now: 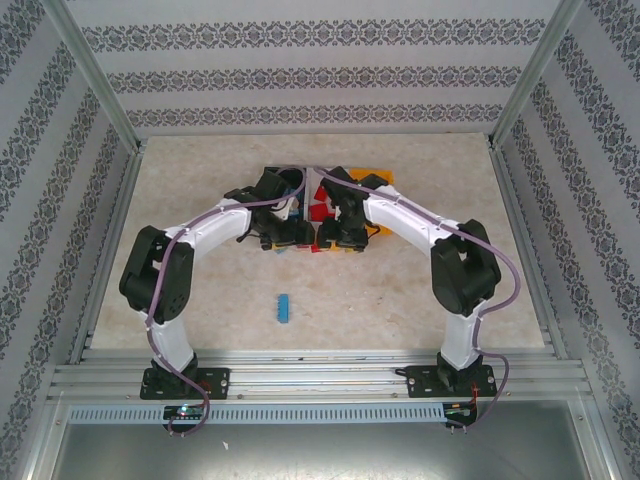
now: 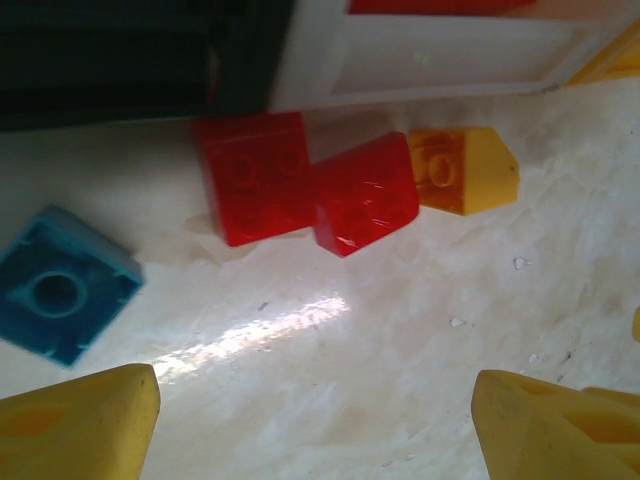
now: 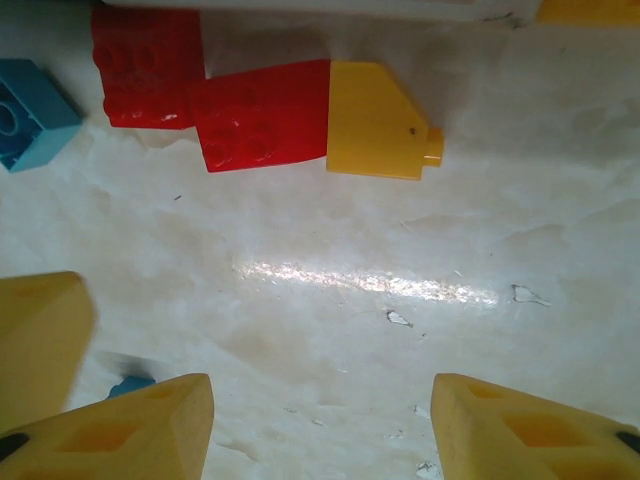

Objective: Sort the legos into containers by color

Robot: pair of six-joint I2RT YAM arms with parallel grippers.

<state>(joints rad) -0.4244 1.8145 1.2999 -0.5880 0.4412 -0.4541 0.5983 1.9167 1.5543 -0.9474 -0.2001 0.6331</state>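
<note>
left gripper (image 2: 315,430) and right gripper (image 3: 335,425) spread wide, nothing pinched
2 red bricks (image 2: 255,175) and 1 orange-yellow brick (image 2: 465,170) are seen touching in a row, just on the near side of the white bin (image 2: 450,60); a blue brick (image 2: 60,285) lies to their left. if 1 is pinched, its neighbour could be dragged along, and the close-set grippers could be knocked together.

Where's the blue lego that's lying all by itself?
In the top view, the blue lego lies alone on the table, between the left arm and the right arm, a bit nearer the left one and toward the near edge.
</note>
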